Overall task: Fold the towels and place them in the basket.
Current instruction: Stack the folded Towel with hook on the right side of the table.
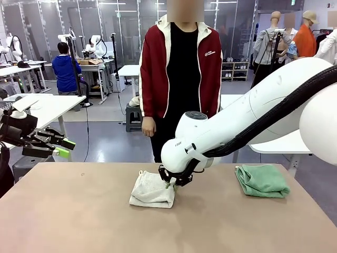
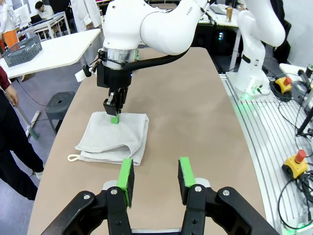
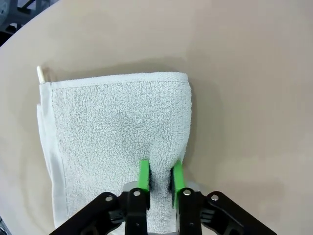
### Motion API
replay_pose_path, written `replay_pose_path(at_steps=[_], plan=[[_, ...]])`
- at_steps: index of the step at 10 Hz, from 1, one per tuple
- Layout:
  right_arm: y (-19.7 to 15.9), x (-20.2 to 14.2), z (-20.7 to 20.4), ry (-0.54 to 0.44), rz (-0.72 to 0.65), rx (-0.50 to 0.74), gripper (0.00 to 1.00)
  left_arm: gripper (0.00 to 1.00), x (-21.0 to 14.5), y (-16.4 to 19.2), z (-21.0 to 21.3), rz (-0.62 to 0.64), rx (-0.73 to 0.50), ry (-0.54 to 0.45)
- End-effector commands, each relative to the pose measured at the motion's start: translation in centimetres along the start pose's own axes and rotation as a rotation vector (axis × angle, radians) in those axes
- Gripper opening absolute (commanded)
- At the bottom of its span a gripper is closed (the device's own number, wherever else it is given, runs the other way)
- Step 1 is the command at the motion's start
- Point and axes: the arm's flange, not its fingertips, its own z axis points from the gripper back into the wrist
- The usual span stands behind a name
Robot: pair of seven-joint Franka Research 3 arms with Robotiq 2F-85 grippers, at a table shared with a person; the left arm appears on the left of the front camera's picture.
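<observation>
A cream-white towel (image 1: 150, 192) lies folded at the middle of the brown table, its small loop at one corner (image 2: 73, 157). My right gripper (image 1: 171, 184) points down at its right edge, and in the right wrist view the green pads (image 3: 143, 176) pinch a ridge of the cream towel (image 3: 117, 127). A sea-green towel (image 1: 261, 180) lies folded near the table's right side. My left gripper (image 1: 62, 147) hovers open off the table's left edge, with nothing between its pads (image 2: 125, 180). The dark grey mesh basket (image 2: 22, 51) stands on a white side table.
A person (image 1: 181, 79) in a red jacket stands at the far edge of the table, hands down. The brown tabletop (image 1: 79, 221) lies bare in front of and to the left of the cream towel. Emergency-stop buttons (image 2: 297, 164) and cables lie beside the robot's base.
</observation>
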Motion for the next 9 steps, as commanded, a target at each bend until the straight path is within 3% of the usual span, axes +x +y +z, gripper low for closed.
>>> replay_pose_path(at_steps=[1,2,9], plan=[[0.12,0.08,-0.24,0.011,0.027,0.011,0.11,0.48,0.12,-0.19,0.08,-0.004,-0.001,-0.02],[0.13,0.04,0.15,0.018,0.029,-0.011,0.0,0.48,0.12,-0.19,0.08,-0.004,-0.001,-0.02],[0.02,-0.05,0.03,0.005,0.014,-0.003,0.0,0.48,0.12,-0.19,0.08,-0.004,-0.001,-0.02]])
